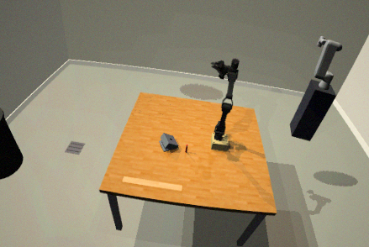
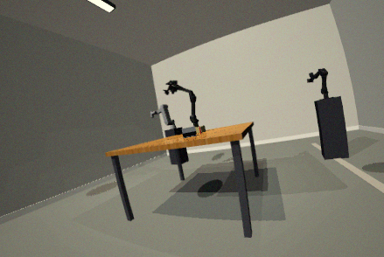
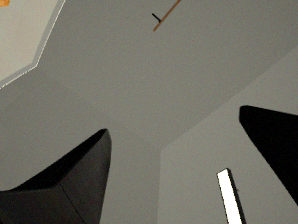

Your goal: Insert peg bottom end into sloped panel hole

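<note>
The gripper stands wide open with nothing between its dark fingers; in the wrist view they frame only grey wall and ceiling with a bright strip light. It is held high above the table, at the end of an arm that rises nearly straight up from its base and bends over at the top, well apart from everything on the wood.

The peg is a small, short red piece standing upright on the table top between the base and the panel. The panel is a grey-blue sloped block just beside the peg. Its hole is too small to make out.

No writing or labels can be read anywhere.
</note>
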